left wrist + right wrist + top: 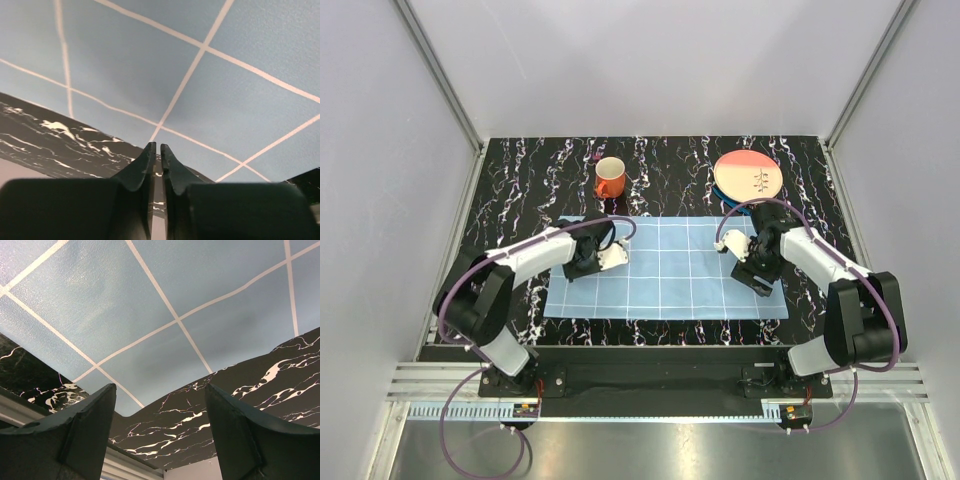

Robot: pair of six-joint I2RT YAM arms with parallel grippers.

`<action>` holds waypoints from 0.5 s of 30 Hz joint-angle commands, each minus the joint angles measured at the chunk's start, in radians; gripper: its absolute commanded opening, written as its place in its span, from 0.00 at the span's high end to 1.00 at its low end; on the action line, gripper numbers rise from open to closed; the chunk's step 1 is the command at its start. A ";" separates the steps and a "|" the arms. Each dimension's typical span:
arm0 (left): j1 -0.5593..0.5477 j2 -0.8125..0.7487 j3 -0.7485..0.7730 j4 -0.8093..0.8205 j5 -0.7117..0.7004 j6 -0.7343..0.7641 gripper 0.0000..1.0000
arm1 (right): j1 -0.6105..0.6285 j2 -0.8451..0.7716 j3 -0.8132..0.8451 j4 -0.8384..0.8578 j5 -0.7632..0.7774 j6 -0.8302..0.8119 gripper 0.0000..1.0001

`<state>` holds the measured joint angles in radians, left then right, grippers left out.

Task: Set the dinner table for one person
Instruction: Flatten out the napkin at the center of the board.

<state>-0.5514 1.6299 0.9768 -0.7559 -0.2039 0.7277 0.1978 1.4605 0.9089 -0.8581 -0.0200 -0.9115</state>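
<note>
The dinner table (520, 170) is a black top with white marble-like streaks. A light-blue checked mat (665, 265) lies flat on its near middle. My left gripper (617, 256) sits low at the mat's left edge. In the left wrist view, that gripper (157, 147) has its jaws all but together, a thin slit between them and nothing seen held, over the mat (150, 65) and the dark tabletop (50, 145). My right gripper (752, 280) is at the mat's right edge. In the right wrist view it (159, 387) stands wide open and empty above the mat's border (150, 315).
An orange mug (609, 178) stands behind the mat at the left. A pink and cream plate (748, 175) with a twig pattern rests at the back right, a blue rim showing under it. White walls close in the table on three sides.
</note>
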 commanded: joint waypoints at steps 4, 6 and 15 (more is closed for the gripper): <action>0.008 -0.100 0.112 -0.033 0.040 -0.013 0.51 | -0.005 0.014 0.051 0.014 -0.015 0.051 0.20; 0.021 -0.130 0.143 -0.026 0.049 -0.042 0.39 | -0.005 0.014 0.091 0.040 -0.017 0.098 0.04; 0.102 -0.194 0.315 0.190 -0.069 -0.385 0.01 | -0.008 0.121 0.431 0.151 0.046 0.488 0.00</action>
<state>-0.4835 1.4509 1.2140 -0.6842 -0.1974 0.5232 0.1963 1.5467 1.2053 -0.7902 -0.0086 -0.6071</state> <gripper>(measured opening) 0.984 0.993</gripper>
